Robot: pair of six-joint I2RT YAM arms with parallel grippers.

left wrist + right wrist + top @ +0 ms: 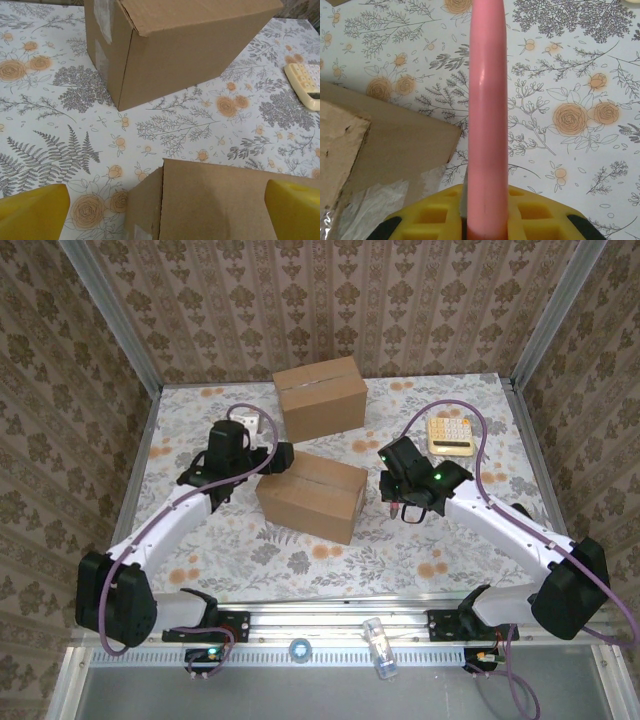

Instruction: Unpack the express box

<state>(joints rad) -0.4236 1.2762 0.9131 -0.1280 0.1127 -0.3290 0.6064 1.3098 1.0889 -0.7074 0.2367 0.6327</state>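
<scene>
White arms [165,525], purple cables [447,403], yellow pincer fingers [30,212]

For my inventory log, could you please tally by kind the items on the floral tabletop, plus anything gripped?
Cardboard boxes: 2 (far box, near box)
Calculator: 1
Pink tool, in the right gripper: 1
Total: 4

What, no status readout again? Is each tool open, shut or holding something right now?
Left tool: open, holding nothing.
Right tool: shut on a long pink stick.
</scene>
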